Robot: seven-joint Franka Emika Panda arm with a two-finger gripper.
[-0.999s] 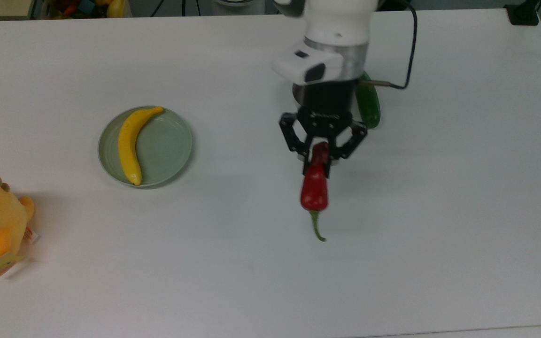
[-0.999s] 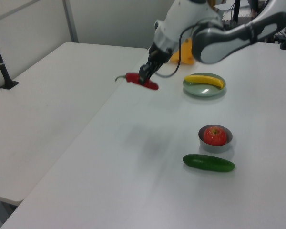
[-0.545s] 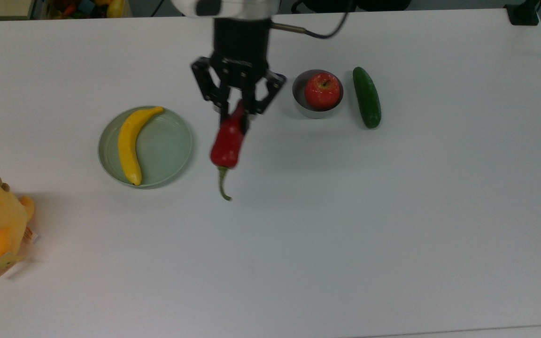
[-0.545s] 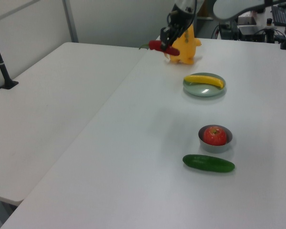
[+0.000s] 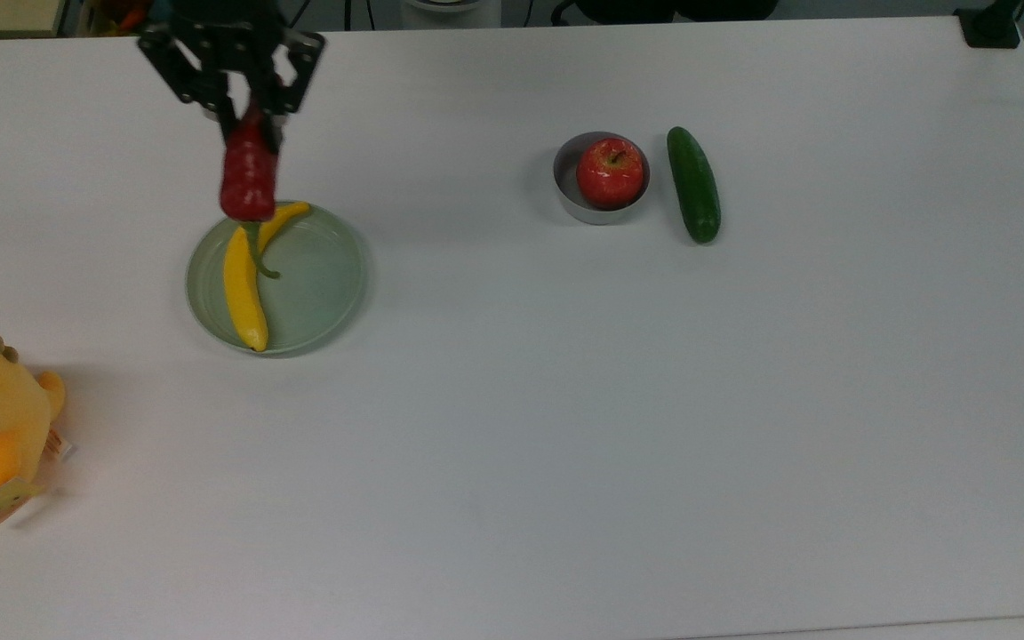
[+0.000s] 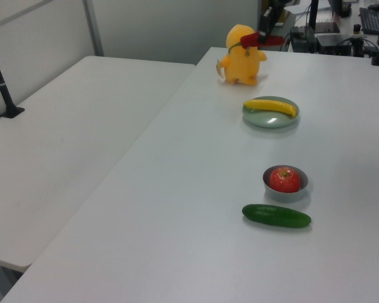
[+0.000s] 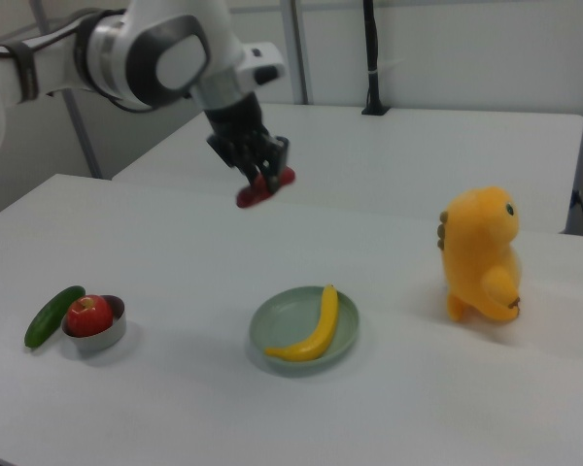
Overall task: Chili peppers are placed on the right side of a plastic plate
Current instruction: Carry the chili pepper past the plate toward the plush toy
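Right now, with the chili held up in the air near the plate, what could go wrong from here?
The chili hangs high above the table, gripped around its middle by the jaws, so it could slip or swing and fall. The banana already lies on the plate, so a low descent might knock it. Released from this height, the chili could bounce off target.

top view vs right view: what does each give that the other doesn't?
Top view alone: the chili pepper's curved green stem overlapping the banana, and the grey bowl's full rim around the apple.

Right view alone: the white arm, the chili held high above the plastic plate, and the whole yellow plush toy.

Both: gripper with jaws shut on the chili, banana on the plate, cucumber beside the bowl.
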